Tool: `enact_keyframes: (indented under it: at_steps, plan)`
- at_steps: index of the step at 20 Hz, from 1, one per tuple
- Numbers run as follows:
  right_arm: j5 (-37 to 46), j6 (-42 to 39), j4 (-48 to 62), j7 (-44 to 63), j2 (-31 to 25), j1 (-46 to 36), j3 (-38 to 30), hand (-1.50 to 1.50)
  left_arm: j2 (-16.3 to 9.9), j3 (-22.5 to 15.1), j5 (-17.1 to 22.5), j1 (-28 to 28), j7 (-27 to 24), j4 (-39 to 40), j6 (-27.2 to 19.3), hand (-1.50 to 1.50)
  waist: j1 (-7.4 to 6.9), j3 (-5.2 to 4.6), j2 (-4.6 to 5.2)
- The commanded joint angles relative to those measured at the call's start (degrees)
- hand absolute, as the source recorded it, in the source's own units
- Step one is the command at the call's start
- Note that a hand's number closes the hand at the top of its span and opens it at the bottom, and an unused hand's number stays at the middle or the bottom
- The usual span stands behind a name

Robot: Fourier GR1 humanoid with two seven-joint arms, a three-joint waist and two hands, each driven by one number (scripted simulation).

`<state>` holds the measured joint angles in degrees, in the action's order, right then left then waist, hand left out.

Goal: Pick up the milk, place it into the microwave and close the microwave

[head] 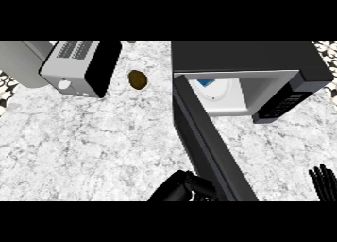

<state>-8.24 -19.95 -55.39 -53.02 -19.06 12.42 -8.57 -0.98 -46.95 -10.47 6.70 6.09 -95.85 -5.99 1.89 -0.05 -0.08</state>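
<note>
Head view: milk (207, 83) lies inside the microwave (268, 85) at upper right, its door (209, 142) swung open, running down toward the frame's bottom. Left hand (181, 188), fingers curled, grips the door's lower left side, nearer. Right hand (329, 182) rests at lower right, fingers straight.
</note>
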Motion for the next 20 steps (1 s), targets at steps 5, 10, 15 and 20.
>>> enact_keyframes:
  at_steps: [5,10,15,20]
  plan:
    - [-4.78,-9.41,-12.33,-2.56,-1.33,4.53,3.69,-1.50,0.96,-10.38,4.50,11.84,1.88,14.72,-9.72,1.50,2.70,-0.06,0.23]
    - [-8.27,-11.38,-20.16,-0.41,-3.82,5.38,5.76,-1.50,0.97,-11.99,11.64,18.77,4.60,18.10,-14.06,1.50,4.83,-0.08,0.35]
    - [-12.65,-10.80,-25.15,4.38,-4.98,5.17,6.76,-1.50,0.97,-12.29,17.11,21.81,2.18,22.69,-20.83,1.50,6.99,-0.17,0.90]
    - [-15.28,-11.13,-29.79,6.47,-7.55,6.50,7.12,-1.50,0.97,-9.01,23.58,24.81,-4.23,24.46,-25.13,-1.50,9.17,-0.29,1.46]
